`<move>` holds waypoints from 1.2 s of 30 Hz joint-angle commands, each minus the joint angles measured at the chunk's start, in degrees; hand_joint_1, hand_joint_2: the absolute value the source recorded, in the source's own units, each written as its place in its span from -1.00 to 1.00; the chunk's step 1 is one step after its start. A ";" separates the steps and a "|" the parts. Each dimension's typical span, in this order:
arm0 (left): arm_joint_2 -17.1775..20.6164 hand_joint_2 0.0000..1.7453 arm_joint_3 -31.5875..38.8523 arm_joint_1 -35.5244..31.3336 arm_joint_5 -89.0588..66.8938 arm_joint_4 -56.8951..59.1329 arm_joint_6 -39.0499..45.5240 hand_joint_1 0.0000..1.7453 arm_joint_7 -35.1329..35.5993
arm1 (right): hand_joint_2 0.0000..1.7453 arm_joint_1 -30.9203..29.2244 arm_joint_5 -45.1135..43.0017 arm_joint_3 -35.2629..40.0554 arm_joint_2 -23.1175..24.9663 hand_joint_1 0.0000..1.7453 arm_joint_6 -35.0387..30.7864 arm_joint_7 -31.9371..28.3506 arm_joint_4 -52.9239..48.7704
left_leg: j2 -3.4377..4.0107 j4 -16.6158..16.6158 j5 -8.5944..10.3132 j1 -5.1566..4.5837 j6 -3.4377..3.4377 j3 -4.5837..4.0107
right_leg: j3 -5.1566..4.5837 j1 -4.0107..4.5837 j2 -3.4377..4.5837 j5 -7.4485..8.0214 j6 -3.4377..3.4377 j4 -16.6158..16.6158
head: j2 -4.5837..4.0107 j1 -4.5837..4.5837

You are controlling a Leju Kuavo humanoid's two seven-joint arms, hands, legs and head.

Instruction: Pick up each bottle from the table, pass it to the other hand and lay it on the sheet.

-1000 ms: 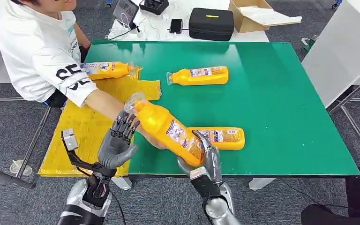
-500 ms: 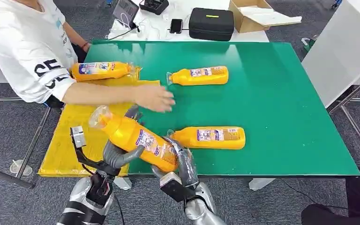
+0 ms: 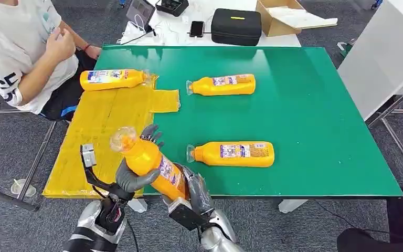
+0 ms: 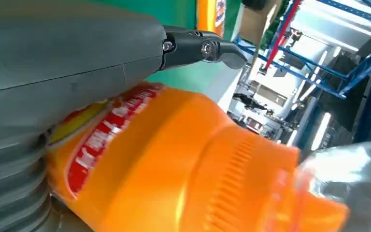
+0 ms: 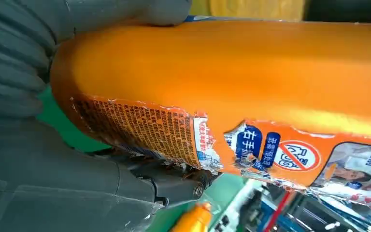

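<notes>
An orange bottle [image 3: 149,160] is gripped by both robot hands at the lower centre of the frame.
Its upper body is grasped by the left hand [image 3: 136,170] and its base by the right hand [image 3: 191,191]; it is tilted, cap toward the upper left, over the near edge of the yellow sheet [image 3: 102,131]. Three more bottles are seen lying flat higher in the frame.

orange bottle [image 3: 149,160] tilted, gripped by both hands; three others lie flat, one on yellow sheet [image 3: 105,131].
</notes>
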 commanded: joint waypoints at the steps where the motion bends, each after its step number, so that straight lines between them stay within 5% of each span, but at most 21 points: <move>1: 0.90 1.00 -2.57 -2.44 -0.33 2.30 0.32 -1.00 0.24 | 1.00 -1.74 0.45 2.24 -0.19 1.00 0.37 -0.18 6.75 | -0.03 -0.02 -0.04 0.02 0.03 0.14 | 0.17 0.05 -0.09 -0.05 -0.06 -0.04 | 0.00 0.00; 14: 0.90 1.00 -2.57 -2.44 -0.33 2.30 0.32 -1.00 0.24 | 1.00 -1.74 0.45 2.24 -0.19 1.00 0.37 -0.18 6.75 | -0.04 -0.02 -0.04 0.02 0.03 0.14 | 0.17 0.05 -0.11 -0.06 -0.07 -0.04 | 0.00 0.02; 15: 0.86 1.00 -2.58 -2.42 -0.77 2.35 0.50 -0.30 -0.11 | 1.00 -1.75 0.53 1.85 -0.05 1.00 -0.07 -0.18 6.64 | -0.05 -0.02 -0.10 0.05 0.04 0.27 | 0.33 0.09 -0.15 -0.11 -0.11 -0.06 | 0.00 0.00; 16: 0.75 1.00 -2.48 -2.27 -0.97 2.28 0.73 1.00 -0.31 | 1.00 -1.85 0.50 1.50 0.02 1.00 -0.01 -0.18 6.71 | -0.05 -0.02 -0.07 0.03 0.04 0.21 | 0.25 0.06 -0.13 -0.08 -0.08 -0.04 | 0.00 0.02; 36: 0.94 1.00 -2.23 -1.63 -3.44 -0.18 1.20 1.00 -1.02 | 1.00 -3.23 -0.92 -3.22 0.24 1.00 -2.30 -0.18 -2.25 | 0.05 0.06 -0.12 0.05 0.06 0.23 | 0.27 0.10 -0.05 -0.09 -0.11 0.00 | 0.00 0.00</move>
